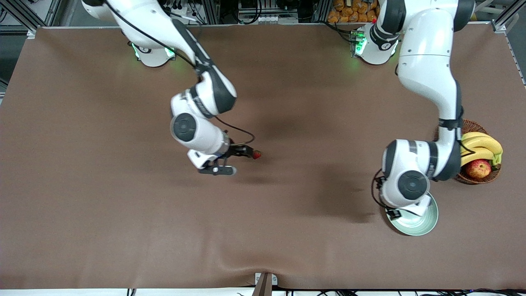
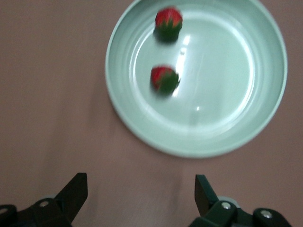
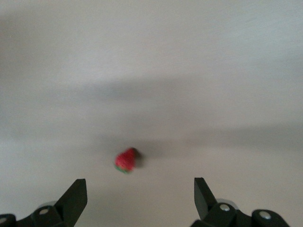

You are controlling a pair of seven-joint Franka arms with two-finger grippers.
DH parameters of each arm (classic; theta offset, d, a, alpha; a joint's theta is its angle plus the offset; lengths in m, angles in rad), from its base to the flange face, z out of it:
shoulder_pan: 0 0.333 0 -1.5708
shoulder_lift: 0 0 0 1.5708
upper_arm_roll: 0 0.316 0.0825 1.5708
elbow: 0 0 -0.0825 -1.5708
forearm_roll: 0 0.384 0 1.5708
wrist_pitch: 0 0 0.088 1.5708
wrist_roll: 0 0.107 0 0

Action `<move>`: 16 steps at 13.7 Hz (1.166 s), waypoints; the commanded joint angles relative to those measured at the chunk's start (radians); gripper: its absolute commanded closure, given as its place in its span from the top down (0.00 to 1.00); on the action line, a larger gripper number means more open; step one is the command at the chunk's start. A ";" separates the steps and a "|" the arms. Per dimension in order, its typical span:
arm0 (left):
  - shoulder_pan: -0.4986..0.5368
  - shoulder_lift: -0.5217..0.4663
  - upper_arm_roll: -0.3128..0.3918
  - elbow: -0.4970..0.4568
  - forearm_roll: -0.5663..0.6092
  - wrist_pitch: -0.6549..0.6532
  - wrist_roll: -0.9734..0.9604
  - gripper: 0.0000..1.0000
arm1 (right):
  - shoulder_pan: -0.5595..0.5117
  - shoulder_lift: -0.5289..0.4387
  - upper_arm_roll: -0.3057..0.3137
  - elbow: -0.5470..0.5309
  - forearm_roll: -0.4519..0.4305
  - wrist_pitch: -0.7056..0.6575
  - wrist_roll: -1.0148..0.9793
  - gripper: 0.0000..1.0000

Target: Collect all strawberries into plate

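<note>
Strawberries (image 2: 168, 22) (image 2: 164, 78): red, green-capped, two in plate (image 2: 142, 127) | third (image 3: 126, 160) on desk (image 1: 123, 213) | left pincer (image 2: 141, 198), right pincer (image 3: 140, 198): fingers apart, empty.

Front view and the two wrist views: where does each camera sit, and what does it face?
Front view: high across the table, facing both arm bases; shows both arms, the plate, a basket, one strawberry at the right tool.
Left wrist view: on the left wrist, looking down at the plate with two strawberries; open left tool shows.
Right wrist view: on the right wrist, looking down at the lone strawberry; open tool shows.
Shared: front and left wrist views both show the plate.
</note>
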 commanded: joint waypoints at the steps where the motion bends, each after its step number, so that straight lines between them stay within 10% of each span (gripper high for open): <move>1: -0.110 -0.014 -0.007 -0.011 0.004 -0.019 -0.034 1.00 | -0.119 -0.182 0.001 -0.028 -0.093 -0.210 -0.014 1.00; 9: -0.373 0.023 -0.125 0.015 -0.036 0.080 -0.086 1.00 | -0.457 -0.378 0.006 0.117 -0.237 -0.578 -0.231 1.00; 16: -0.454 0.062 -0.171 0.012 -0.035 0.251 -0.013 1.00 | -0.658 -0.456 0.009 0.130 -0.338 -0.623 -0.532 1.00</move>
